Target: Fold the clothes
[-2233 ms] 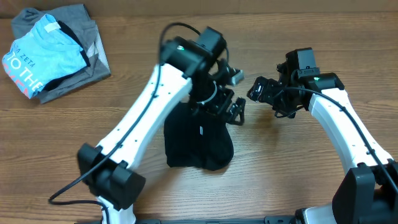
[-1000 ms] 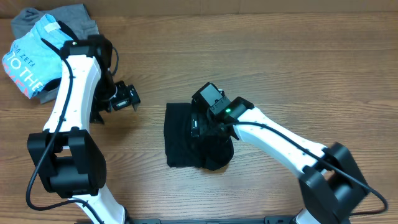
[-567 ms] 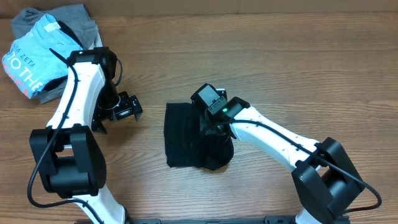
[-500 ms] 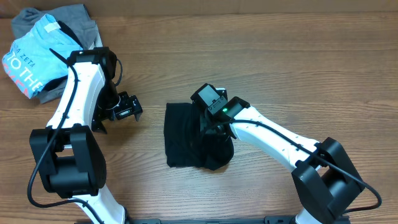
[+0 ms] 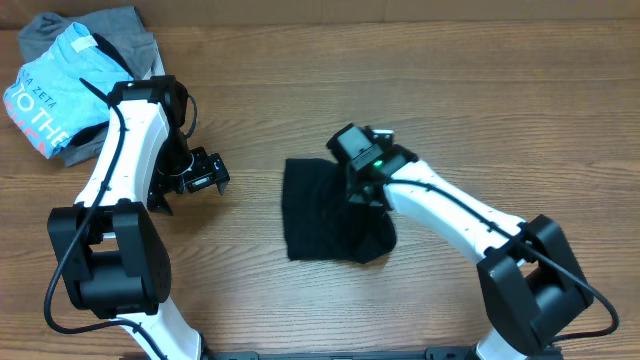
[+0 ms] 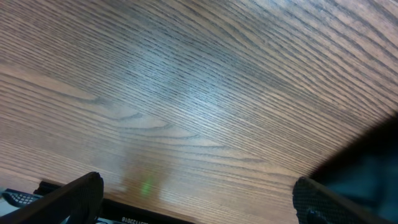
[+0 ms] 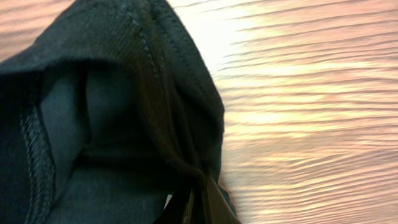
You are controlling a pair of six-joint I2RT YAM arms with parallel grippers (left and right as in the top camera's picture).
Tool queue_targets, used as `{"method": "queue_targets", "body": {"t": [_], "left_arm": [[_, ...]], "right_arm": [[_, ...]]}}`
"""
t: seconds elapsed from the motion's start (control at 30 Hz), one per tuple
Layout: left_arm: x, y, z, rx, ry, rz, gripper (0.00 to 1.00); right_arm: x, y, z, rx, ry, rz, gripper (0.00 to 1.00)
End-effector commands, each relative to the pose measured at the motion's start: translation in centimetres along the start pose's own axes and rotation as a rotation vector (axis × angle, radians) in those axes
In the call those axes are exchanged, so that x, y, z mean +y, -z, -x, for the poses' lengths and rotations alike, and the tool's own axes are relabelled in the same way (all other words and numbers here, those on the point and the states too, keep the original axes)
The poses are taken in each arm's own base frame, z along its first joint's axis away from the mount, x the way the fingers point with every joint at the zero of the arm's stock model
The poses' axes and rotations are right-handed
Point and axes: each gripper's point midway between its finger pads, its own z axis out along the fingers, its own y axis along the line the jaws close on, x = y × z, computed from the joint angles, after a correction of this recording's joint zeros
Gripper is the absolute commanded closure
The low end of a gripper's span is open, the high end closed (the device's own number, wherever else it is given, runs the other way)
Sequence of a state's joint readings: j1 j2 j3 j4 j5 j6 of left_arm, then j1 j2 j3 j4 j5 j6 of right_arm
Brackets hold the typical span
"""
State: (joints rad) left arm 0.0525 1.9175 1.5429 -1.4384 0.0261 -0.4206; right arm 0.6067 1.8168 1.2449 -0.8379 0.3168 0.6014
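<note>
Black T-shirt [image 5: 325, 210] lies near the middle of the wooden table [image 5: 480, 80] as one compact, folded bundle, about as wide as it is deep, so no long axis can be told. Its straightest edge faces the left arm, and its rumpled, rounded corner lies at the near right; neck and sleeves cannot be made out. The right gripper [image 5: 366, 192] sits over the far right part of the bundle with its jaws closed on a raised fold of the black fabric. The right wrist view shows the cloth drawn up into a ridge and pinched between the fingertips [image 7: 208, 202]. The left gripper [image 5: 212, 178] hangs above bare wood, well apart from the T-shirt, jaws spread wide and holding nothing. At the far left corner rests one pile of at least three garments, a light blue printed shirt [image 5: 60, 90] on top of a black and a grey garment [image 5: 125, 30].
</note>
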Motion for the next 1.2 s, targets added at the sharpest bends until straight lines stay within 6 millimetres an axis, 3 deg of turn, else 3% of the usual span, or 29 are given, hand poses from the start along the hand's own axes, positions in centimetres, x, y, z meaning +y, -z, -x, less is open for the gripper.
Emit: {"method": "queue_targets", "body": {"t": [0.0,0.2,0.47,0.63,0.73,0.83,0.97,1.07,1.17], "left_arm": [[0.0,0.2,-0.3,-0.003,0.02,-0.011,0.0],[0.0,0.2,-0.3,-0.002,0.02,-0.01,0.0],[-0.7,0.2,-0.5,0.008,-0.026,-0.05,0.0],[-0.9,0.2,-0.4,0.006,-0.026,-0.055,0.0],[-0.9,0.2,-0.4,0.006,-0.026,-0.055,0.0],[-0.9,0.2,-0.4,0.005,-0.028,-0.055,0.0],[-1.2,0.2,-0.5,0.002,-0.036,-0.054,0.0],[-1.4,0.2,-0.5,0.001,-0.043,-0.053,0.0],[-1.8,0.2,-0.5,-0.008,-0.053,-0.055,0.0]], "right_arm": [[-2.2,0.1,2.1,-0.04,-0.054,-0.051,0.96],[-4.6,-0.7,2.6,-0.03,-0.095,-0.094,0.93],[-10.1,-1.0,2.8,0.003,-0.099,-0.248,0.72],[-13.4,-1.4,1.9,0.097,-0.144,-0.281,0.67],[-14.2,-1.5,1.3,0.16,-0.192,-0.244,0.67],[-13.2,-0.4,1.3,0.207,-0.233,-0.14,0.73],[-11.7,3.8,3.6,0.138,-0.25,-0.03,0.73],[-9.1,7.7,5.3,0.069,-0.196,0.131,0.65],[-5.7,10.7,5.5,0.038,-0.077,0.313,0.55]]}}
